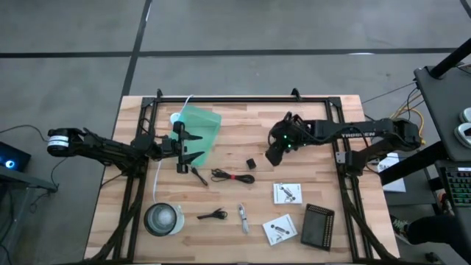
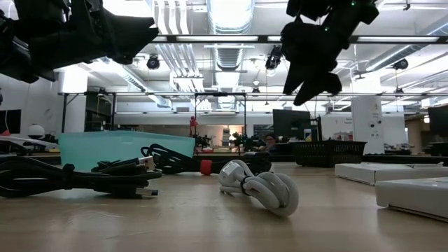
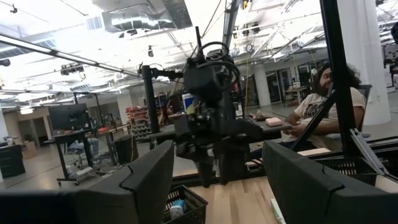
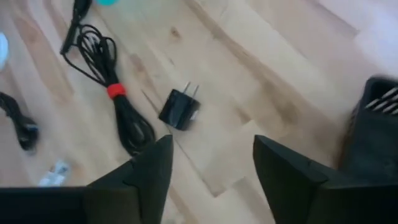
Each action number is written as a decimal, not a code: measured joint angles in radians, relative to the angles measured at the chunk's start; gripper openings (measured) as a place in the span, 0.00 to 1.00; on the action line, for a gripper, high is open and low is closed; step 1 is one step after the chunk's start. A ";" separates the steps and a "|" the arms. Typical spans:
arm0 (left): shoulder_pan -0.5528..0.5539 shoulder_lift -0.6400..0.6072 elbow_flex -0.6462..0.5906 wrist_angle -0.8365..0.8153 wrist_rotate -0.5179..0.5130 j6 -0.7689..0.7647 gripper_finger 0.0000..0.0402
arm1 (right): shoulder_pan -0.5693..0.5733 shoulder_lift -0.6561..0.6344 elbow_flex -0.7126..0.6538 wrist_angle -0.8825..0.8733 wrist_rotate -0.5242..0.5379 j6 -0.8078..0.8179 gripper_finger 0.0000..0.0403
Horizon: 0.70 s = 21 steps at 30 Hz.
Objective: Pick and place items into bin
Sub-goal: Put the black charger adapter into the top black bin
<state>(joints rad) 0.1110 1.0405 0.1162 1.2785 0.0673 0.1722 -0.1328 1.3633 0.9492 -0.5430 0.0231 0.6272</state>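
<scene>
The black cable point(image 4: 106, 68) runs off the right wrist picture's top edge. The dark basket point(image 4: 376, 124) is cut by the side edge. A pale piece point(image 4: 55, 171) is too blurred to identify.

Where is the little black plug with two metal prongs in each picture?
High view: the plug lies mid-table, below the right gripper.
Low view: cannot tell.
Left wrist view: not in it.
Right wrist view: centre.
Shared landmark: the black cable with a red tie beside it.
</scene>
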 joint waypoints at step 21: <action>0.000 -0.001 0.012 0.002 0.000 0.028 0.57 | 0.182 0.353 0.128 0.134 0.337 0.280 0.64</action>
<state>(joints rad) 0.1112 1.0393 0.1279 1.2804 0.0673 0.2005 0.0487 1.7167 1.0774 -0.4086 0.3603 0.9075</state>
